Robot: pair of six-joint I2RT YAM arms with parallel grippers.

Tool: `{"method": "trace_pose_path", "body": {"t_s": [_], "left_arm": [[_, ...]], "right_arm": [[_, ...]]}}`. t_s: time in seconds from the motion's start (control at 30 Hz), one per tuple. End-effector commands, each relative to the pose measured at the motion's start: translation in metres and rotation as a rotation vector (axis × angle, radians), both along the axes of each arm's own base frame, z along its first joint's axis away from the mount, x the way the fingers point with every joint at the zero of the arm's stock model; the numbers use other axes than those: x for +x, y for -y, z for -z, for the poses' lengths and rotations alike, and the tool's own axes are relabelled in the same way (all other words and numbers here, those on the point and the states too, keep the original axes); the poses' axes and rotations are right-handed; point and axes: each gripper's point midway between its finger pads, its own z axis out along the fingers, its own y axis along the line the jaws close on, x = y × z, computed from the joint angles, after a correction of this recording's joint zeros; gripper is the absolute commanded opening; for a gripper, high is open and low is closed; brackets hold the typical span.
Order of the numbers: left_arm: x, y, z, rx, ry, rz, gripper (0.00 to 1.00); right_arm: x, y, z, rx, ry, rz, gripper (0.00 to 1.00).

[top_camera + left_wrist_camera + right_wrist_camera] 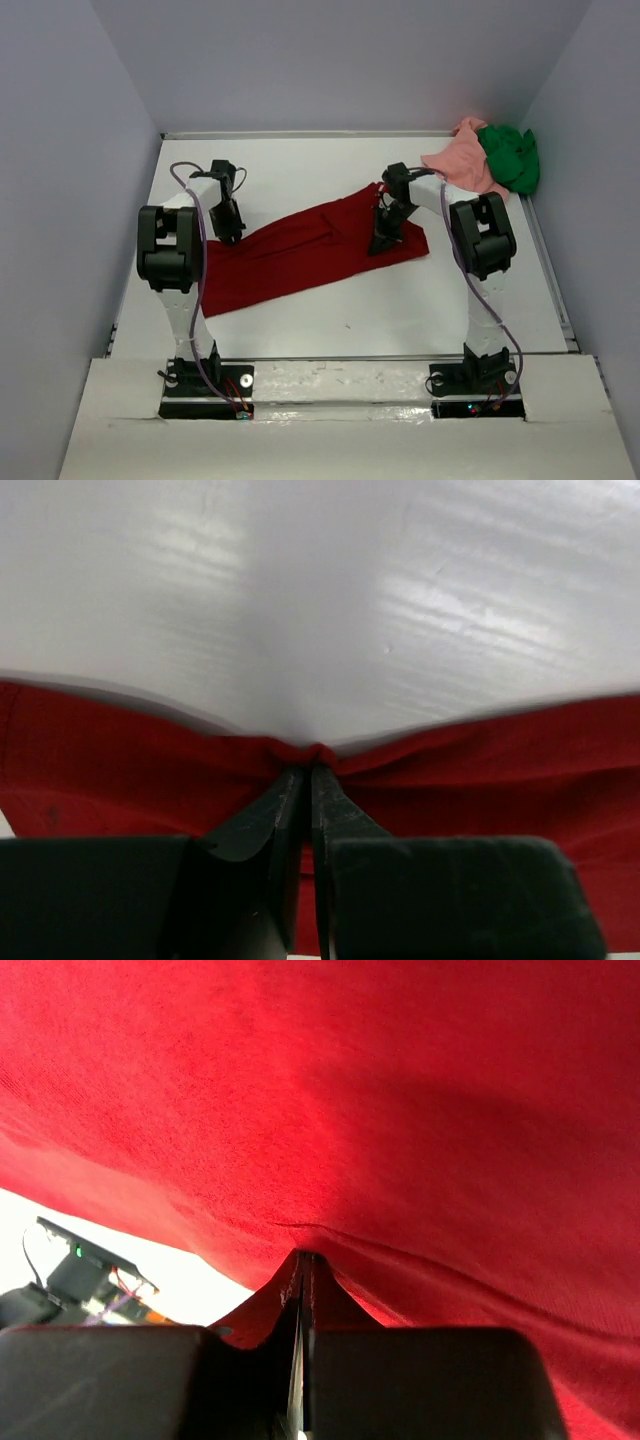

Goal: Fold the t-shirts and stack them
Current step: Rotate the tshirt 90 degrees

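Left wrist view has the left gripper (308,770) pinched on just a thin bit of the red shirt (480,770) edge, so my worry is the hem slipping out on the lift. The right gripper (303,1260) is clamped on a fold of the same shirt, mid table (400,310). Uneven pulling could twist or bunch it. The pink shirt (462,160) and green shirt (512,155) sit heaped in the far right corner

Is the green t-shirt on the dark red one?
No, the green t-shirt lies crumpled in the far corner, apart from the dark red t-shirt.

3 t-shirts (300,255) (462,162) (512,155) — 2 arms (172,250) (482,235)
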Motion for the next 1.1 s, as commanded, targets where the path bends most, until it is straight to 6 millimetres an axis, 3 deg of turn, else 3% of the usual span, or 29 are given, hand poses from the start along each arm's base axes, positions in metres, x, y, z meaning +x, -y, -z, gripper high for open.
{"method": "trace_pose_path", "body": {"t_s": [0.0,0.13,0.17,0.23,0.4,0.53,0.57,0.73,0.9,0.93,1.07], "left_arm": [[-0.065,-0.021,0.030,0.092,-0.200,-0.010,0.18],[-0.079,-0.017,0.026,0.068,-0.198,-0.018,0.18],[-0.082,-0.016,0.025,0.062,-0.200,-0.022,0.18],[-0.089,-0.010,0.023,0.051,-0.203,-0.015,0.18],[-0.108,0.006,0.011,0.034,-0.212,0.007,0.17],[-0.120,0.026,0.006,0.024,-0.213,0.058,0.18],[-0.125,0.041,0.005,-0.011,-0.223,0.087,0.17],[-0.133,0.077,0.005,-0.059,-0.238,0.142,0.17],[-0.133,0.108,0.004,-0.104,-0.247,0.190,0.18],[-0.129,0.114,0.005,-0.109,-0.250,0.206,0.18],[-0.113,0.125,0.004,-0.115,-0.265,0.236,0.18]], "right_arm": [[0.049,0.004,0.009,-0.086,0.119,-0.015,0.00],[0.082,-0.008,0.004,-0.069,0.147,-0.018,0.00],[0.087,-0.010,0.014,-0.072,0.129,-0.020,0.00],[0.109,-0.019,0.003,-0.045,0.178,-0.014,0.00],[0.137,-0.038,0.010,0.017,0.204,0.019,0.00],[0.157,-0.052,0.004,0.083,0.254,0.029,0.00],[0.163,-0.057,0.005,0.111,0.274,0.028,0.00],[0.185,-0.073,-0.002,0.192,0.334,0.049,0.00],[0.209,-0.089,-0.007,0.270,0.382,0.078,0.00],[0.218,-0.094,-0.016,0.298,0.404,0.095,0.00],[0.228,-0.106,-0.018,0.368,0.403,0.141,0.00]]}}
